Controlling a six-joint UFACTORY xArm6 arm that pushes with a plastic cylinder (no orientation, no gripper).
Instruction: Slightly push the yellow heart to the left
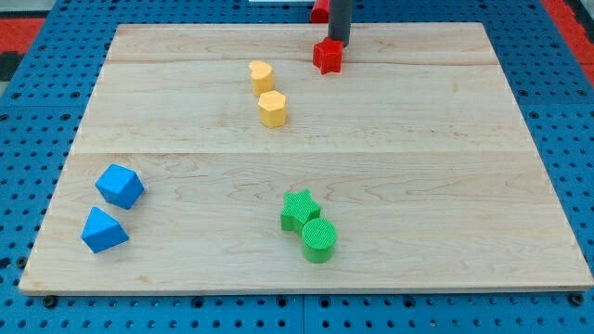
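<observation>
Camera view, and here is the wooden board (418,139), pale planks on a blue perforated base. Up at the view's top, the dark rod comes straight down and my tip (338,43) sits right at the back edge of the red star block (327,57), touching it or just about; I cannot tell which. There is no claw on this arm, only the rod, so nothing spreads or pinches. A second red block (320,11) peeks out just beside the rod at the very top, mostly cut off, shape unclear.

Now the yellow heart (261,76): it stands in the upper middle of the board, to the view's left of the red star and clearly apart from my tip. Just below it, nearly touching, sits the yellow hexagon (272,109).

Down at the view's lower left, a blue cube-like block (120,186) and a blue wedge-like block (103,230) sit close together. Lower centre, the green star (299,210) and the green cylinder (319,240) press against each other.
</observation>
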